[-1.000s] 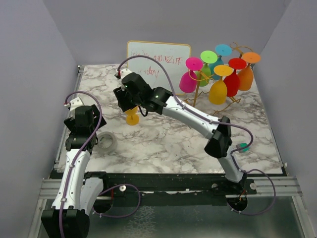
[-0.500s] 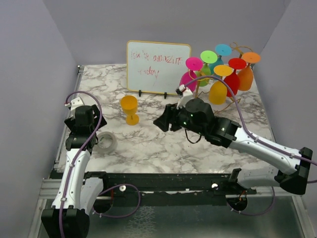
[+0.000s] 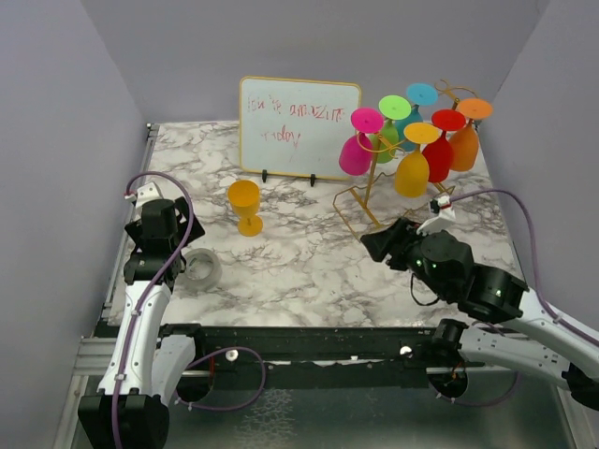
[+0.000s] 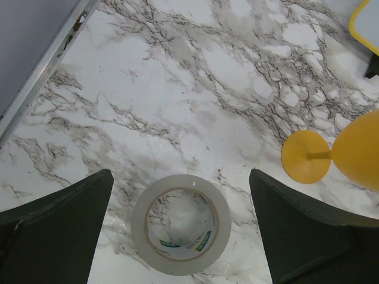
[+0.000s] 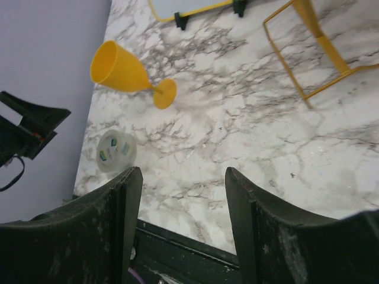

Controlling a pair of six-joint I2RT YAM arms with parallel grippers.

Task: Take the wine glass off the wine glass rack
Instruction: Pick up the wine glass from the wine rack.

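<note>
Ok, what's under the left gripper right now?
A roll of tape lying flat on the marble table, below the open left gripper. The fingers hide the table at both sides.

Smooth marble-patterned table [image 3: 309, 271], gold wire wine glass rack [image 5: 327, 42], matt plastic yellow glass [image 3: 244, 196]

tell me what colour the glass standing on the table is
The glass is yellow-orange all over, seen best in the right wrist view.

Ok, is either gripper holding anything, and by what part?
Nothing is held. The right gripper is open and empty; the left gripper is open above the tape roll; the yellow wine glass stands free on the table.
</note>
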